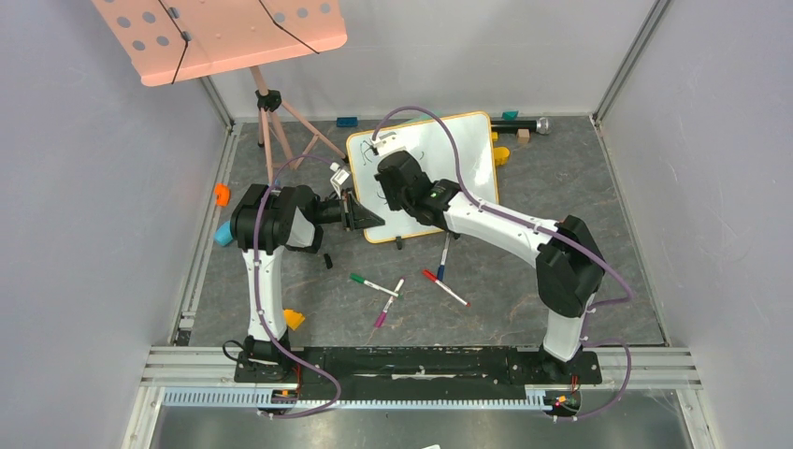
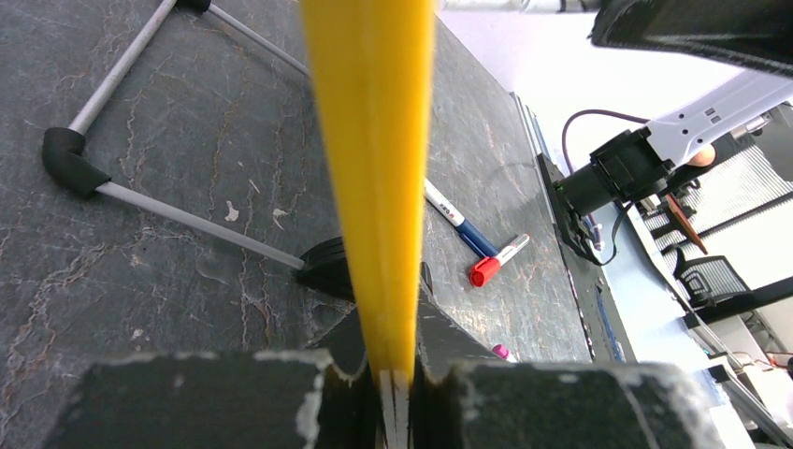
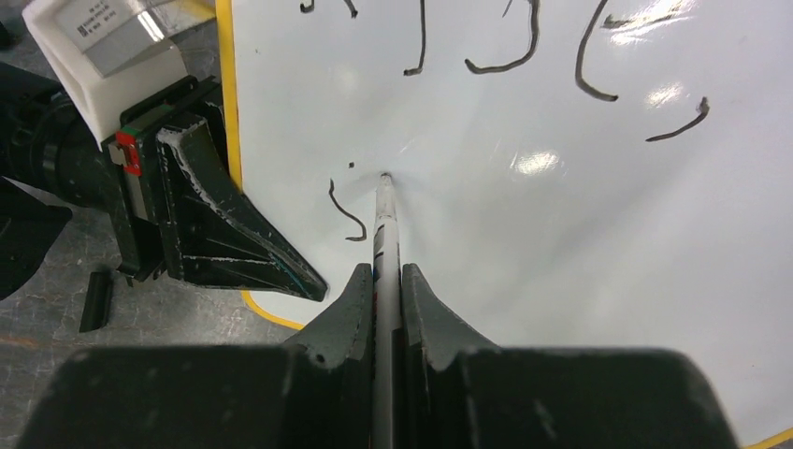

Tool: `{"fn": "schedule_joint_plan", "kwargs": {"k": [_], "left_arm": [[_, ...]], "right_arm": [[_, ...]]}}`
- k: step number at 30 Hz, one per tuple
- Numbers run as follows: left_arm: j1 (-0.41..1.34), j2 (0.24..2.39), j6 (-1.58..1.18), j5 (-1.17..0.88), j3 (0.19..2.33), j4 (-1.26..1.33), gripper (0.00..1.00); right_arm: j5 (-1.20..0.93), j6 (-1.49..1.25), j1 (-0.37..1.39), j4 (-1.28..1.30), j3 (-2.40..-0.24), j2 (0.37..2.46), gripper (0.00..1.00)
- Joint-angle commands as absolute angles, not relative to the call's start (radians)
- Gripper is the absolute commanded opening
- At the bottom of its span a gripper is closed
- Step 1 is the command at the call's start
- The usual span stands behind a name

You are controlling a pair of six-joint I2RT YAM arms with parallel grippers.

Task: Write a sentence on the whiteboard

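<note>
Large glossy white whiteboard (image 1: 468, 150) w/ thin orange-yellow rim located rear-centre on dark grey marbled table (image 1: 524, 281), near-left rim pinched betw. closed jaws of left gripper (image 1: 365, 217). Slim grey-barrelled marker (image 3: 385, 224) clamped in closed jaws of right gripper (image 3: 386, 281), tip touching board surface just right of a short curved stroke, below upper line of dark handwritten sentence (image 3: 505, 61). Four loose markers (image 1: 374, 284) scattered on table, near side of board.

On the grey table (image 1: 524, 271), base-side of the left gripper (image 1: 367, 218): green-capped marker (image 1: 372, 284), magenta marker (image 1: 387, 305), red-capped marker (image 1: 444, 288), blue marker (image 1: 443, 259). Pink perforated tray (image 1: 220, 37) stands well beyond the gripper, to its left.
</note>
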State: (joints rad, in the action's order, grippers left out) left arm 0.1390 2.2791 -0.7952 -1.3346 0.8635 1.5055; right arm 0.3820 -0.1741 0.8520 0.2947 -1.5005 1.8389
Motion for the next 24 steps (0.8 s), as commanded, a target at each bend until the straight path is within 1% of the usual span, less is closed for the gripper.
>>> {"fn": "schedule_joint_plan", "kwargs": {"k": [1,8,16,24], "left_arm": [[0.158,2.308,-0.726,-1.431,0.839,1.557,0.02],[0.158,2.309,-0.727,-1.431,0.839,1.557,0.02],[0.158,2.308,-0.727,-1.432,0.839,1.557,0.02],[0.158,2.308,-0.727,-1.432,0.839,1.557,0.02]], "right_arm": [[0.405,-0.172,0.84,0.268,-1.565,1.809,0.0],[0.362,-0.165,0.839,0.266,-1.58,1.818,0.0],[0.312,-0.176,0.838,0.252,-1.547,1.807,0.0],[0.315,-0.179,0.838,0.251,-1.531,1.816,0.0]]}}
